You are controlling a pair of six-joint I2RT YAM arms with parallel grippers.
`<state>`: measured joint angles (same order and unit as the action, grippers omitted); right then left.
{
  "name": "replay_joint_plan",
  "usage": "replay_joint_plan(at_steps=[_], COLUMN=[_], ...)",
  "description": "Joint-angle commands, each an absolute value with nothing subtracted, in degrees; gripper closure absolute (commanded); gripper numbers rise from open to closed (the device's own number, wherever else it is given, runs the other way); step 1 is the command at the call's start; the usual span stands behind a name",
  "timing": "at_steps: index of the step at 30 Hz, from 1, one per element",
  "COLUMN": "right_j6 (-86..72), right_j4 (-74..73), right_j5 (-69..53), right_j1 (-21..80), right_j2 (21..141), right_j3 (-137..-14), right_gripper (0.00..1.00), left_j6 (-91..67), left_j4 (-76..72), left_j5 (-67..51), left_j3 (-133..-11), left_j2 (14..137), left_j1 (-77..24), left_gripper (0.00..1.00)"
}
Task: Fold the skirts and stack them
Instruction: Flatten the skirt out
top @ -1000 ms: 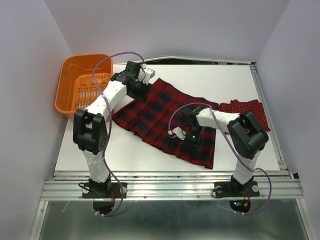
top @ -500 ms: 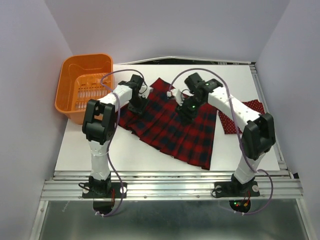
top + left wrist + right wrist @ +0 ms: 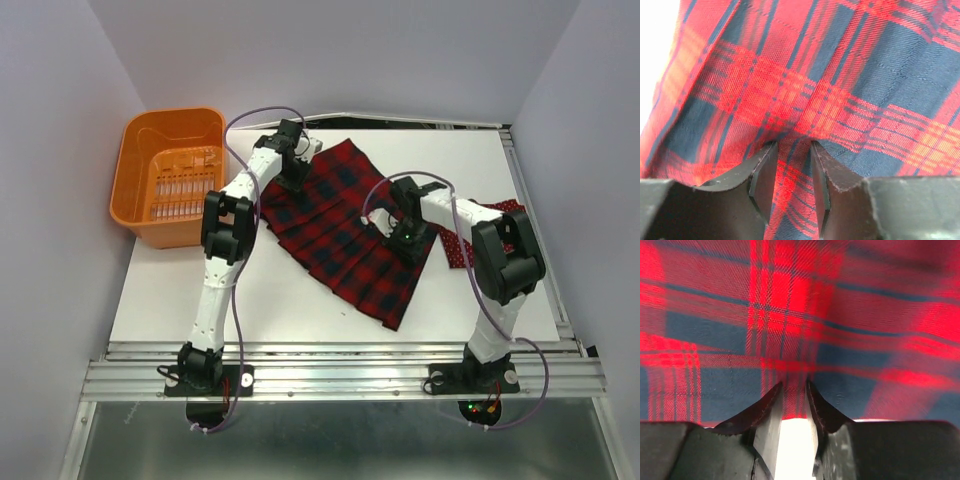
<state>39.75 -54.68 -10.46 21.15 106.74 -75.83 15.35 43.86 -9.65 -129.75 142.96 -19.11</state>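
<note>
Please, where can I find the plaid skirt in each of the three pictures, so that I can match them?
Top view: the plaid skirt lies spread across the middle of the white table.
Left wrist view: it fills the picture; the left gripper is part open over a fold.
Right wrist view: it fills the upper part; the right gripper is closing at its edge.
Shared landmark: the table, top-left corner in the left wrist view, bottom middle in the right.

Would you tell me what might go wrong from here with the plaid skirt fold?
The right claw is closing on the plaid skirt only at its edge, so the cloth may slip free mid-fold. The right arm reaches over the polka-dot skirt, so a low sweep might drag it. The left claw is part open over a bunched ridge, which could leave a crooked fold.
</note>
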Motion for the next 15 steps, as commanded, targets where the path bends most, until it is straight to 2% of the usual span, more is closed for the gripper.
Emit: replay_joint_plan(at_steps=[1,5,8,15], right_j6=[38.86,33.94,29.02,21.45], right_j4=[-52.56,-50.46,-50.1,-53.87], right_j5=[-10.62,-13.87,-19.13,-33.12], right_j1=[23.89,31.97,37.69,38.41], right_j2=[109.07,110.03,113.62,117.69], right_j3=[-72.09,-70.57,-74.86,-85.85], right_gripper=[0.71,0.71,0.71,0.71], left_j6=[17.75,16.35,15.03,12.39], left_j4=[41.86,34.29,31.12,38.31], left_j5=[-6.07,-5.1,-5.27,-11.16], left_j3=[-134.21,-126.67,-121.65,-118.05], left_j2=[142.83,135.81,130.09,122.79], left_j1=[-18.81,-17.41,-16.0,-14.06], left_gripper=[0.54,0.5,0.48,0.46])
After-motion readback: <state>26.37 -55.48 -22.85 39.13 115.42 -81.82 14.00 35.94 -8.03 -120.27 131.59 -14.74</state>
